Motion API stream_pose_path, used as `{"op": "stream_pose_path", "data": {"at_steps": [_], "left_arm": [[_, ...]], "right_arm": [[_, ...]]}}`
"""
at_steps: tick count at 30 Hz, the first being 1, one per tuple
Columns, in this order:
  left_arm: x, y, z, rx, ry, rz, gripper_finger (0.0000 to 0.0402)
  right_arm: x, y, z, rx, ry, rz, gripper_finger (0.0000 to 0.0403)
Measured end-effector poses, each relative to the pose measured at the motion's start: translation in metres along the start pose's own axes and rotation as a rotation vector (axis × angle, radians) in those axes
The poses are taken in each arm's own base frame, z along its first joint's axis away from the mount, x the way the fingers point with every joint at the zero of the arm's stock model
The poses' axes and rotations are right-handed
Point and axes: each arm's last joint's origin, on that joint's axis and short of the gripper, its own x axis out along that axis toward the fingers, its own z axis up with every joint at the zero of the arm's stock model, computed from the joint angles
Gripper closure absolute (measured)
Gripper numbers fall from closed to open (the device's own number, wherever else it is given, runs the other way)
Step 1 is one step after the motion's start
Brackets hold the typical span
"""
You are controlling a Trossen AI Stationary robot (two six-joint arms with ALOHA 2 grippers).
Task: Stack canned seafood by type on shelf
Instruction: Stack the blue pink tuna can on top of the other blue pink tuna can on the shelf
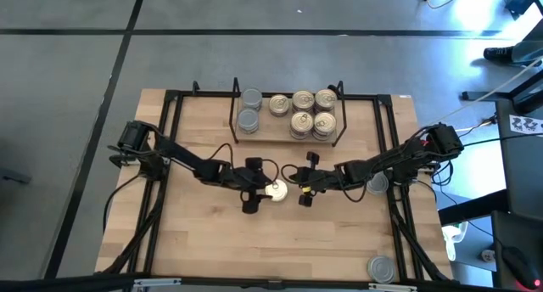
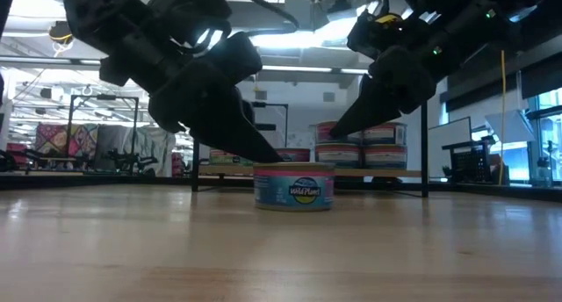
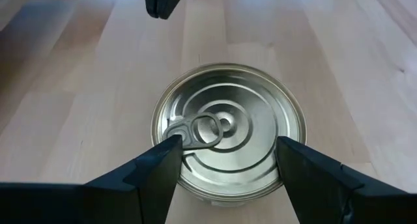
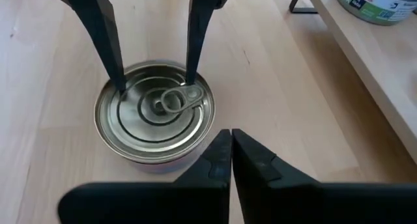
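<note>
**Left fingers land on the lid, not the rim**

The pull-ring tin (image 1: 275,190) sits mid-table, at 6 o'clock from the shelf (image 1: 287,138). The left gripper (image 3: 225,165) is spread wide, yet both fingertips seem to rest on the lid; closing could skid off or snag the ring. The right gripper (image 4: 231,146), pinched shut and empty, hovers beside.

Count: seven stacks shelved, one tin here, two loose tins at 3 and 5 o'clock.

Light wooden counter (image 1: 212,241) under my arms, black frame rails along edges. Shelf (image 1: 287,140) sits on counter at upper centre of frame, tins (image 1: 303,101) stacked on its board. One pull-ring tin (image 1: 276,190) on bare counter mid-frame. Two grey-topped tins (image 1: 377,183) on counter right, one lower right (image 1: 383,269).
</note>
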Motion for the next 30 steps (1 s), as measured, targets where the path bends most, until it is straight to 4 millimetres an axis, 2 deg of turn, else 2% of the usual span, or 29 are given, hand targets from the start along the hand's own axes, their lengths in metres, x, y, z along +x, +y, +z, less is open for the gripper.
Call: {"op": "stream_pose_path", "data": {"at_steps": [6, 9, 15, 21, 25, 30], "left_arm": [[-0.009, 0.003, -0.024, -0.056, -0.092, -0.009, 0.0153], [-0.013, 0.004, -0.033, -0.073, -0.118, -0.011, 0.0153], [-0.016, 0.005, -0.040, -0.092, -0.122, -0.013, 0.0153], [-0.017, 0.006, -0.042, -0.099, -0.122, -0.013, 0.0153], [-0.016, 0.006, -0.042, -0.099, -0.121, -0.014, 0.0153], [-0.016, 0.006, -0.043, -0.100, -0.121, -0.014, 0.0153]], "right_arm": [[0.000, 0.001, 0.000, 0.000, 0.003, 0.018, 0.0387], [0.000, 0.002, 0.001, -0.021, -0.004, 0.050, 0.0369], [-0.001, 0.007, 0.009, -0.160, -0.088, 0.204, 0.0269], [0.008, 0.014, 0.004, -0.385, -0.111, 0.228, 0.0171], [0.016, 0.019, -0.002, -0.548, -0.134, 0.221, 0.0131], [0.026, 0.024, -0.011, -0.706, -0.132, 0.227, 0.0108]]}}
